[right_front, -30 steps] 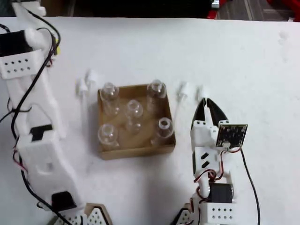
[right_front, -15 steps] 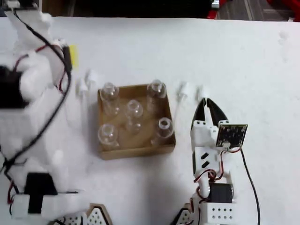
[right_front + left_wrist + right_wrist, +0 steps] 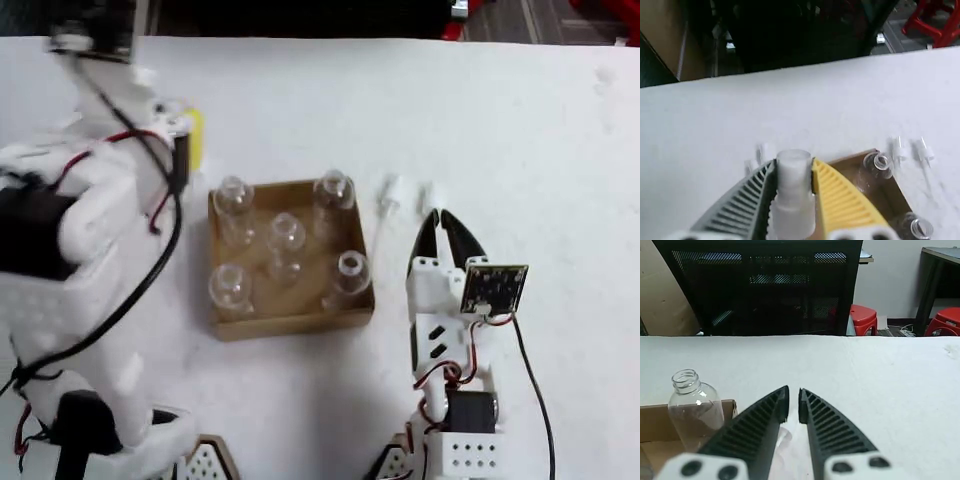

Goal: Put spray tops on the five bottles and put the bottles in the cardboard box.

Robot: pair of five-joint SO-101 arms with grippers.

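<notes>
Spray top (image 3: 792, 200), clamped lengthwise in the left hand (image 3: 793, 165), hangs just beside the box (image 3: 290, 322) of open bottles (image 3: 285, 235); right hand (image 3: 793, 405) slightly open.

Place: a robotics lab or workroom in an office-like room, not a home.
Table: a wide table (image 3: 520, 120) under a plain white cover carries two robot arms side by side.
Arms: white printed-plastic arms (image 3: 440, 300) with bare red and black wires (image 3: 440, 375) and an uncovered circuit board (image 3: 493, 287), all bench-built hardware.
Far side: a black mesh panel (image 3: 760, 290), like an office chair's back, stands just beyond the table's far edge.
Far right: red plastic stools (image 3: 863, 319), a dark desk (image 3: 940, 260) and a plain pale wall (image 3: 890, 280).
Far left: a brown board (image 3: 662, 295) stands upright.
Floor: loose cables (image 3: 900, 331) lie near the stools.
</notes>
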